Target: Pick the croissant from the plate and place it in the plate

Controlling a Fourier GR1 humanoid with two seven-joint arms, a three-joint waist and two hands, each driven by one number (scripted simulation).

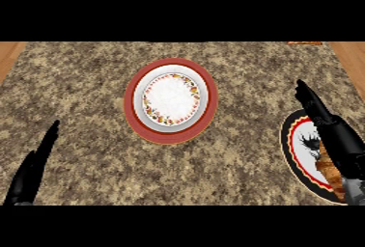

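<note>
A brown croissant (330, 170) lies on a black-rimmed plate (291, 144) at the right edge of the counter. My right hand (335, 130) hovers over that plate with its fingers straight, pointing away from me, and it hides part of the croissant. A white plate with a red rim and a floral ring (171, 100) sits in the middle of the counter with nothing on it. At the lower left my left hand (32, 171) rests open, fingers up.
The granite counter top (85, 82) is bordered by wooden strips at the far left and far right. A small orange object (305, 43) shows at the counter's far right edge.
</note>
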